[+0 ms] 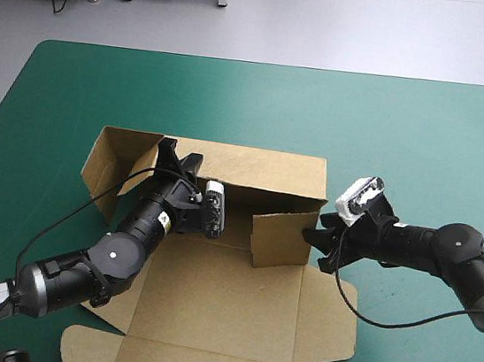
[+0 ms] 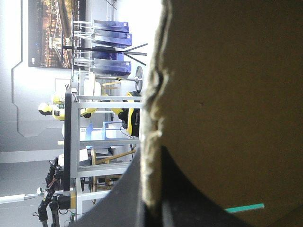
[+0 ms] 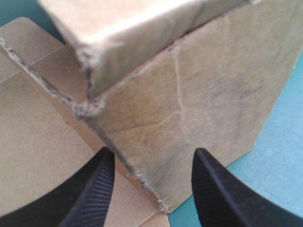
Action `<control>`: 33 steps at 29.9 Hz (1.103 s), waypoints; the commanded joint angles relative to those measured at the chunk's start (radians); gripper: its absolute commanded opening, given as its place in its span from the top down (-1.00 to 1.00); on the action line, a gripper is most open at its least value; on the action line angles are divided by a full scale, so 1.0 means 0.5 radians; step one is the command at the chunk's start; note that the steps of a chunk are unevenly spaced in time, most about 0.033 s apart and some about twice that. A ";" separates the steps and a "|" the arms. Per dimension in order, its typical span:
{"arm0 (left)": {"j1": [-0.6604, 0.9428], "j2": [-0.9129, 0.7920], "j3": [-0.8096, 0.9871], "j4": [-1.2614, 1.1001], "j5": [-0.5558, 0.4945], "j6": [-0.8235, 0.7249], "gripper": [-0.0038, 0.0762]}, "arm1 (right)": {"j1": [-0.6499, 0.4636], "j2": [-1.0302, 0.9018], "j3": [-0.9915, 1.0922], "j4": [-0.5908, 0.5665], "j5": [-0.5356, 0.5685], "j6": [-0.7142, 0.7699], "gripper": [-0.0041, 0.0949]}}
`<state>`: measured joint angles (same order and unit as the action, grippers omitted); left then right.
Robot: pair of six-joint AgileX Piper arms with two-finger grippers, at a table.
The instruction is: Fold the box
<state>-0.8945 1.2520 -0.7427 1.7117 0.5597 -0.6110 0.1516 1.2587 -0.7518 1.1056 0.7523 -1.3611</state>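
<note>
The box (image 1: 225, 308) is lying near the middle of the teal-green cover (image 1: 427, 134), toward its near edge, and is being shown partly formed. Its rear wall (image 1: 262, 168) is standing upright, a short wall (image 1: 283, 238) is being raised at that wall's right end, an end flap (image 1: 112, 164) is splaying outward at the left, and the base and near panels are lying flat. The step in hand is judged to be the raising and tucking of the walls. The rear wall is being pinched near its left end by the left gripper (image 1: 179, 162), whose black fingers are all but closed with the board's edge between them. The right gripper (image 1: 316, 244) is being held at the short wall's outer edge, its fingers partly open and nothing gripped. The next move is judged to call for that wall to be pressed square against the rear wall while the left end is being steadied. The whole layout is being given by the high view, though the grips are hard to read there. In the left wrist view the board's rough edge (image 2: 152, 123) is being seen rising between the fingers (image 2: 123, 203). In the right wrist view the short wall's lower corner (image 3: 163, 205) is being seen between the parted fingers (image 3: 94, 189); whether either is touching cannot be told.
</note>
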 commanded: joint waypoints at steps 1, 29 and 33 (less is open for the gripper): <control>-0.013 -0.048 -0.051 0.065 -0.013 -0.014 0.93 | 0.019 -0.047 -0.045 0.227 -0.179 0.008 -0.06; -0.009 0.014 -0.075 0.065 0.081 0.083 0.78 | 0.023 -0.047 -0.045 0.496 -0.511 -0.061 0.92; -0.009 0.080 -0.151 0.065 0.106 0.086 0.46 | 0.023 -0.047 -0.045 0.492 -0.511 -0.061 0.92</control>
<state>-0.8942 1.2973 -0.7683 1.7281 0.5535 -0.5629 0.1686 1.2596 -0.7477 1.3231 0.5015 -1.3958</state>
